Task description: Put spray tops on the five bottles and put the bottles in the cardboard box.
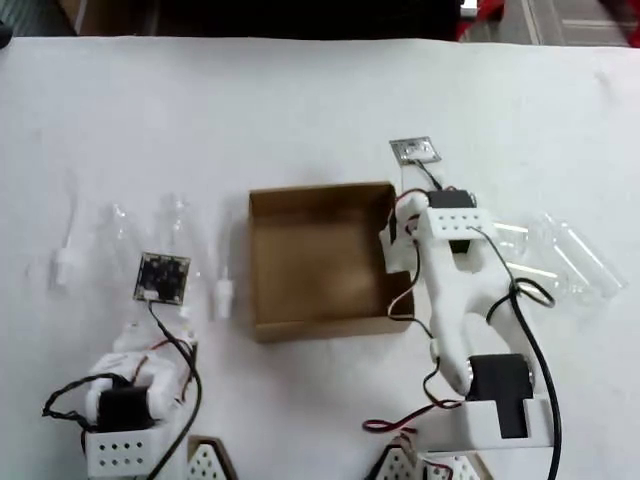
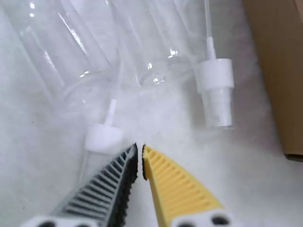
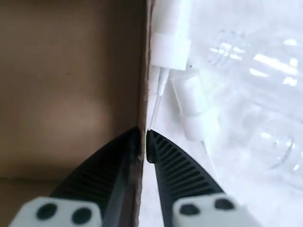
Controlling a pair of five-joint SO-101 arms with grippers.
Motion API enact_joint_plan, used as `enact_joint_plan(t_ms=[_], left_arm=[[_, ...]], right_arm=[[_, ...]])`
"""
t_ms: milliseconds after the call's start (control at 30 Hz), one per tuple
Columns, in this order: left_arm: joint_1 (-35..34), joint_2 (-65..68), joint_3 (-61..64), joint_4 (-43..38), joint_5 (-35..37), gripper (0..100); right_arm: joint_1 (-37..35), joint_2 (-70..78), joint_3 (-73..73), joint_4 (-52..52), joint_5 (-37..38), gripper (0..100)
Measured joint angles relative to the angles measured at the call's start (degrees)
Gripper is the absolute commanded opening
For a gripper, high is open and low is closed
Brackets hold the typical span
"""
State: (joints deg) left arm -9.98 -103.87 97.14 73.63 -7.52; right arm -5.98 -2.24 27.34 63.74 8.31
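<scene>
Two clear bottles [image 2: 52,52] lie side by side on the white table cover [image 1: 300,100] in front of my left gripper [image 2: 139,150]. Two white spray tops [image 2: 215,90] lie loose near them, one just beside the fingertips and one closer to the cardboard box [image 1: 320,262]. The black and yellow fingers of the left gripper are pressed nearly together, with nothing between them.

One cardboard box stands open in the middle of the table, between the two arms. My right gripper [image 3: 143,142] is closed over the right wall of this box: one finger is inside, the other is outside, and the cardboard edge runs between them. Just outside that wall I count two more spray tops [image 3: 170,45], each with a thin tube. Beside them lie at least two more clear bottles [image 3: 255,61]; I cannot count these exactly, because they overlap.

From above, the cover looks soft, and beyond the far edge of the table the room is dark.
</scene>
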Motion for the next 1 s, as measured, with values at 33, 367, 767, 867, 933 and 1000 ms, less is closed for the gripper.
enact_joint_plan(t_ms=[33,367,767,867,933,1000], left_arm=[[0.0,0.0,0.0,0.0,0.0,2],[0.0,0.0,0.0,0.0,0.0,2],[0.0,0.0,0.0,0.0,0.0,2],[0.0,0.0,0.0,0.0,0.0,2],[0.0,0.0,0.0,0.0,0.0,2],[0.0,0.0,0.0,0.0,0.0,2]], right_arm=[[0.0,0.0,0.0,0.0,0.0,1.6],[-1.05,0.0,0.0,2.64,8.26,1.6],[-2.37,0.0,0.53,3.78,10.81,2.1],[-2.37,0.0,0.53,3.87,10.81,9.4],[-2.46,0.0,0.53,4.48,10.81,17.0],[-2.46,0.0,0.53,5.01,9.58,21.4]])
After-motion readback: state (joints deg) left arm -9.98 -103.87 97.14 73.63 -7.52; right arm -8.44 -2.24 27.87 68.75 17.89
